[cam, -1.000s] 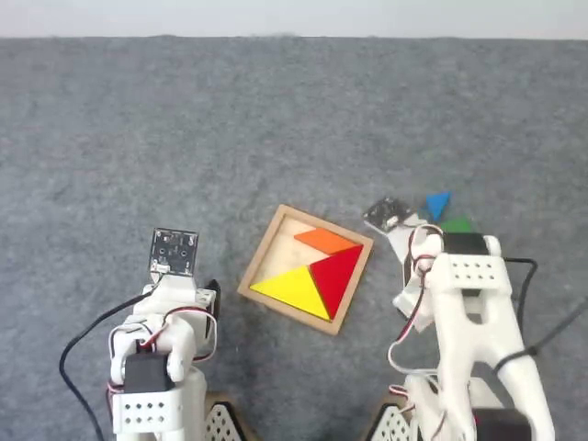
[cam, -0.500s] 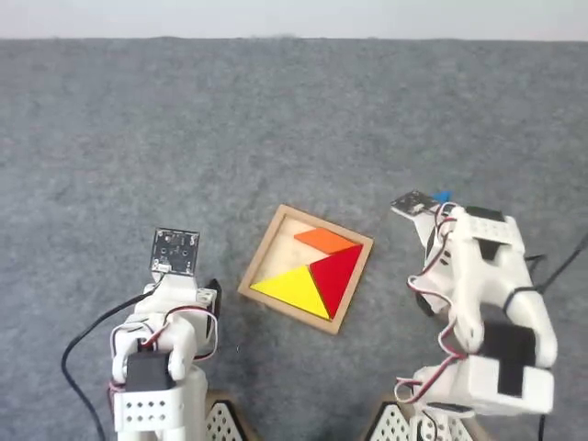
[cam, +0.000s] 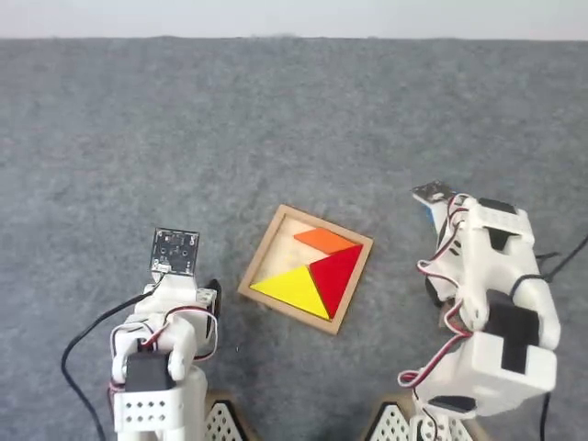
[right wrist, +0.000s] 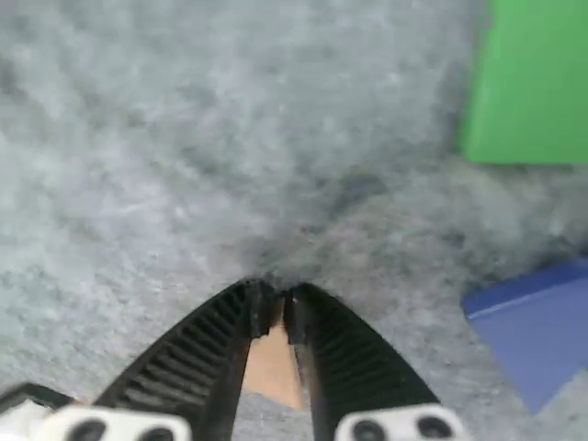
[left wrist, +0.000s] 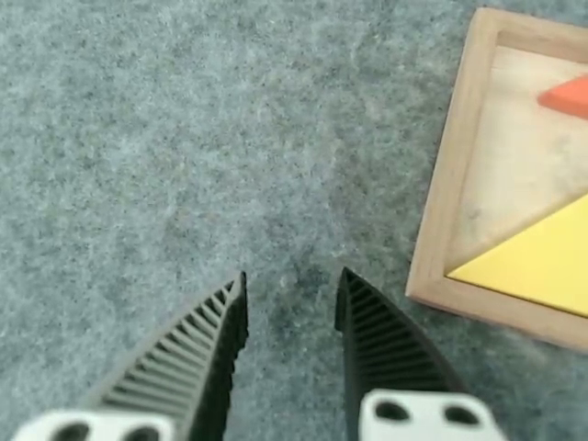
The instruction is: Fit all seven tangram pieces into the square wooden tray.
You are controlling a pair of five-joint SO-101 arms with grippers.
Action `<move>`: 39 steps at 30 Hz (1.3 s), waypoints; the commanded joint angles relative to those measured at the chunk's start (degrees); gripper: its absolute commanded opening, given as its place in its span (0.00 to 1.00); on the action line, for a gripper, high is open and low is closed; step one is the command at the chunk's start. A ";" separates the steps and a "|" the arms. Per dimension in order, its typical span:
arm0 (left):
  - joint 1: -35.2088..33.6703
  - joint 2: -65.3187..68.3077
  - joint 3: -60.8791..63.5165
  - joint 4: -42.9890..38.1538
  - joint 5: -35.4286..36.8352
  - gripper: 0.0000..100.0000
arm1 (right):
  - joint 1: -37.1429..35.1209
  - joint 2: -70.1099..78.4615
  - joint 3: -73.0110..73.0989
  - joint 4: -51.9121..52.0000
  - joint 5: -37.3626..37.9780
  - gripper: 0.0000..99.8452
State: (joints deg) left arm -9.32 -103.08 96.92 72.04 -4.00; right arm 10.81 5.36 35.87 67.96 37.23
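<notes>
Right pincer (right wrist: 273, 299) pinches tan piece (right wrist: 274, 372); tray (cam: 280, 250) holds three.

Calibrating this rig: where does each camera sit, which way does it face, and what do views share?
High view: fixed overhead, looking down on the mat, tray, left arm and right arm.
Left wrist view: on the left arm, facing down past the open left claw to the tray's corner.
Right wrist view: on the right arm, facing down past the right claw, shut on a tan piece, toward a green piece.
Shared: high and left wrist views show the yellow piece.
</notes>
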 commanded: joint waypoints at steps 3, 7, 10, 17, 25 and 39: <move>0.00 -1.58 -0.48 0.53 -0.35 0.15 | 2.86 -1.54 -5.36 0.04 -9.49 0.01; 0.00 -1.58 -0.48 0.53 -0.35 0.15 | 1.36 -11.56 -7.12 1.10 -15.91 0.01; 0.00 -1.58 -0.48 0.53 -0.35 0.15 | -3.38 -20.44 -5.27 6.64 -17.32 0.06; 0.00 -1.58 -0.48 0.53 -0.35 0.15 | -5.85 -36.18 15.12 3.12 -16.53 0.14; 0.00 -1.58 -0.48 0.53 -0.35 0.15 | 1.27 -37.58 26.73 -4.97 -5.10 0.14; 0.00 -1.58 -0.48 0.53 -0.35 0.15 | 11.47 -36.97 28.57 -8.84 1.23 0.14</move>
State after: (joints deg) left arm -9.41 -103.08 96.92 72.04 -4.00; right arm 21.45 -30.86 64.62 59.78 36.88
